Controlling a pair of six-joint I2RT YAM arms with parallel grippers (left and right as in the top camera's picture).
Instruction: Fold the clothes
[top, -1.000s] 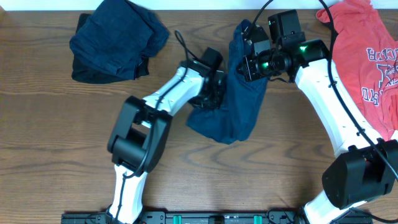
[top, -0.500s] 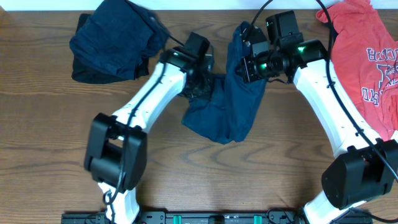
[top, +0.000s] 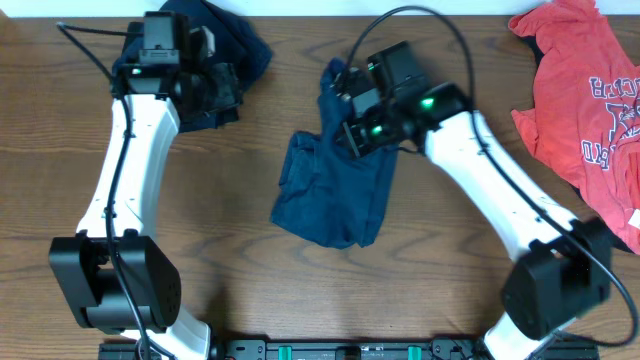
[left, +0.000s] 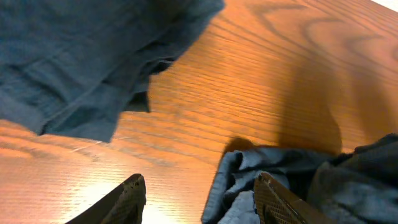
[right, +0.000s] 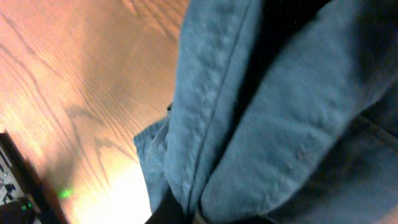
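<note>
Navy shorts lie crumpled in the middle of the table. My right gripper sits on their upper part. In the right wrist view blue cloth fills the middle and right and a seamed fold runs down to my gripper, whose fingers are almost hidden. My left gripper is at the far left by a second pile of dark navy clothes. Its jaws stand open over bare wood, with a crumpled navy fold beside the right fingertip. A red-orange T-shirt with lettering lies at the far right.
The wooden table shows bare between the piles. A flat navy piece fills the upper left of the left wrist view. Cables loop above the right arm. The arm bases stand at the front edge.
My left gripper let go of the middle shorts, opened, and swung up and left to the dark pile. My right gripper moved left with the shorts.
</note>
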